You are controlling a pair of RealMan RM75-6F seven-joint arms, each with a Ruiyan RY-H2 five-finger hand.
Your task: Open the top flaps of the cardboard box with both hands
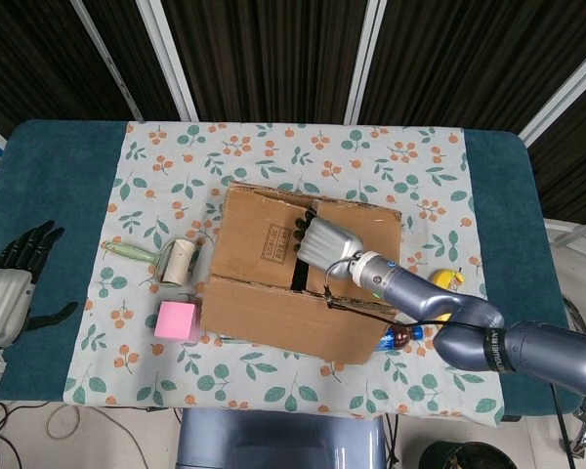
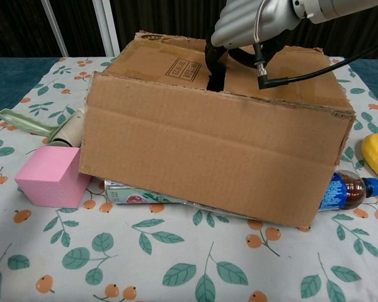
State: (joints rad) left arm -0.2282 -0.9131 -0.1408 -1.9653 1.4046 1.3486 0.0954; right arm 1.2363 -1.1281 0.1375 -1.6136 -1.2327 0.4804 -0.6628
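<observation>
Even, bright overhead light, soft shadows (no glare); both views sharp, backdrop dark.

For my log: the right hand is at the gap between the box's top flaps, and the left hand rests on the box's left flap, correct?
Not quite. The right hand is at the gap in the cardboard box, but the head view shows the left hand off at the table's left edge, touching nothing.

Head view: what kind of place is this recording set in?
Probably an indoor lab or test room arranged as a tabletop work station. A table with a floral cloth stands before dark curtains, carrying a cardboard box and a scatter of practice items such as a pink block.
</observation>
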